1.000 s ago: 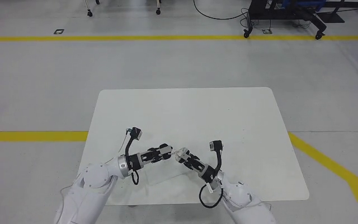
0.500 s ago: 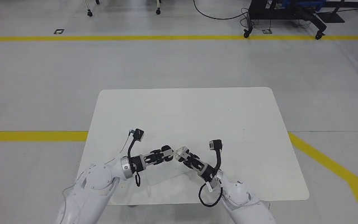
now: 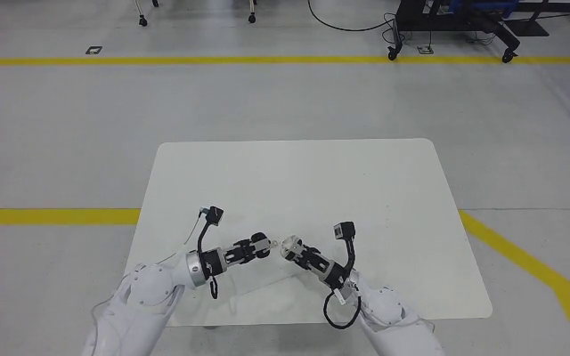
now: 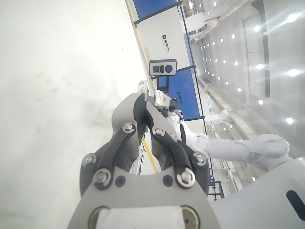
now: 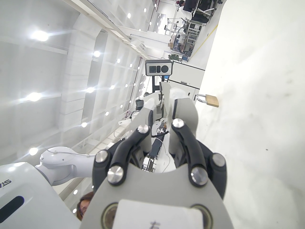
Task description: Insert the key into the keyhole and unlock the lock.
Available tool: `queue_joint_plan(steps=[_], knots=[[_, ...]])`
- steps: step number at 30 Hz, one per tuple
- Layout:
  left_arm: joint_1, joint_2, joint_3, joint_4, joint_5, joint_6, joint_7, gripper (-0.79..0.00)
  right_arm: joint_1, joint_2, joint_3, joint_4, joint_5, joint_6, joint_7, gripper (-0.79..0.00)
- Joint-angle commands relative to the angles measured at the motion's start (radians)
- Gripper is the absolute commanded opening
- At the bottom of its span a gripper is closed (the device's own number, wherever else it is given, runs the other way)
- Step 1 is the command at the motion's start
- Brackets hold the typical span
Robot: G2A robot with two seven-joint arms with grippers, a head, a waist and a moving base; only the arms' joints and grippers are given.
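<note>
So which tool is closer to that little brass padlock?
Left, I think. The padlock hangs in the air at the tip of the left tool; the right tool faces it, slightly farther off.

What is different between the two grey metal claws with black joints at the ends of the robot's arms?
The left gripper is shut, its black pads touching; the right gripper is slightly open, with a narrow gap between its fingers. Seen from above, the left gripper points toward the table's right side and the right gripper toward its left, so their tips nearly meet. Both are grey with black links and sit over the white table.
</note>
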Motion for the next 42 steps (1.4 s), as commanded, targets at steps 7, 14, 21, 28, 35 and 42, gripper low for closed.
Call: queue_joint_plan(steps=[7, 14, 21, 28, 35, 42], knots=[[-0.007, 0.005, 0.015, -0.004, 0.017, -0.043, -0.053, -0.785, -0.006, 0.005, 0.01, -0.017, 0.002, 0.032, 0.042, -0.579], [-0.008, 0.008, 0.028, -0.009, 0.04, -0.041, -0.047, -0.785, -0.011, 0.009, 0.009, -0.034, -0.002, 0.06, 0.084, -0.64], [-0.014, 0.01, 0.037, -0.005, 0.043, -0.035, -0.043, -0.785, -0.015, 0.012, 0.007, -0.044, 0.004, 0.068, 0.111, -0.785], [-0.016, 0.013, 0.036, -0.006, 0.052, -0.019, -0.032, -0.594, -0.017, 0.013, 0.006, -0.046, 0.013, 0.064, 0.129, -0.785], [-0.008, 0.021, 0.009, 0.001, 0.024, -0.025, -0.029, 0.0, -0.026, 0.015, 0.027, -0.051, 0.012, 0.02, 0.084, -0.785], [0.003, 0.024, 0.006, 0.01, -0.029, -0.069, -0.053, -0.055, -0.033, 0.01, 0.029, -0.057, -0.09, -0.026, -0.042, -0.785]])
